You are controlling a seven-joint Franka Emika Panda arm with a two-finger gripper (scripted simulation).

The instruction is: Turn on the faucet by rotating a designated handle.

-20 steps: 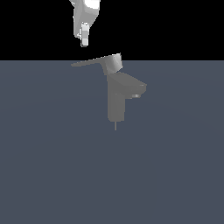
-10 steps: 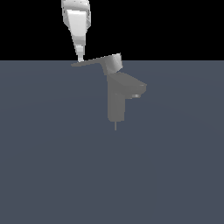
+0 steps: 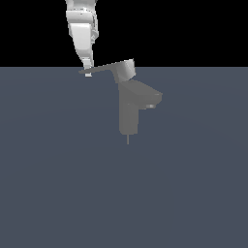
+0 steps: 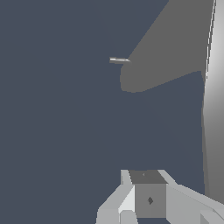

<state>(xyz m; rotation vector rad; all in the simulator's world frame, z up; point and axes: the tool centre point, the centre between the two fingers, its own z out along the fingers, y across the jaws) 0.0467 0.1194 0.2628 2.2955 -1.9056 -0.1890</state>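
Observation:
The grey faucet [image 3: 129, 116] stands upright on the dark floor, its short spout [image 3: 151, 98] angled toward the exterior view's right. The handle [image 3: 104, 69] is the top lever; its thin blade reaches toward the exterior view's left. My white gripper [image 3: 87, 71] comes down from above, and its narrow, closed fingertips sit at the blade's outer tip, touching or nearly touching it. In the wrist view the faucet's body is a broad grey tapering shape, and my fingers [image 4: 144, 199] appear together at the frame edge, holding nothing.
The dark grey floor [image 3: 58, 184] stretches all round the faucet. A thin pin [image 3: 128, 139] sticks out below the column. A pale upright strip [image 4: 214, 113] runs along one edge of the wrist view; I cannot tell what it is.
My gripper has come down and shifted slightly toward the exterior view's left, from above the blade to its tip. The handle has not visibly turned.

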